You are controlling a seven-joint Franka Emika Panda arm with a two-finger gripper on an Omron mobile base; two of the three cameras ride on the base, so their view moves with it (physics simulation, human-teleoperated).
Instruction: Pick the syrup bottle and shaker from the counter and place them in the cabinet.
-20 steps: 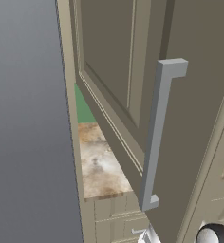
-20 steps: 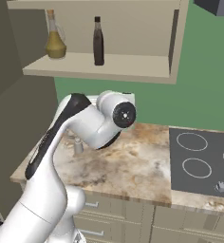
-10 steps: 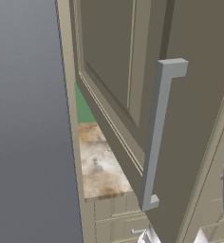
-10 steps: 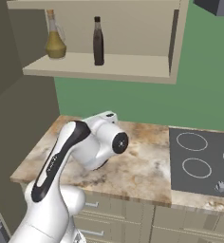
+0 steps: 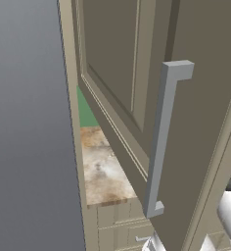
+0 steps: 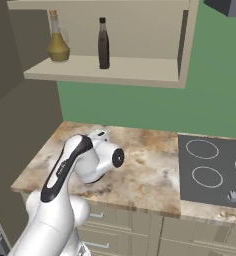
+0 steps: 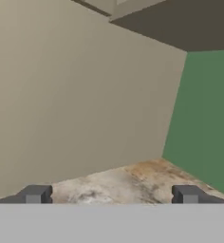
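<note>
An amber syrup bottle [image 6: 58,39] with a small handle stands at the left of the open cabinet's shelf [image 6: 140,74]. A slim dark bottle stands upright to its right, apart from it. My arm is folded low over the left part of the counter [image 6: 150,175], well below the shelf. In the hand view my gripper [image 7: 111,193] is open, its fingertips [image 7: 35,193] far apart with nothing between them. It looks low along the counter [image 7: 118,180] toward a corner of beige and green walls.
The cabinet's door [image 5: 117,73] with its long grey handle [image 5: 161,142] hangs open over the counter [image 5: 105,171] in the left base view. A dark cooktop [image 6: 215,170] lies at the right. Drawer fronts [image 6: 120,225] sit below the counter's edge.
My arm has sunk down and to the left, from in front of the green wall to just over the counter. The gripper stayed open. Both bottles stand as before.
</note>
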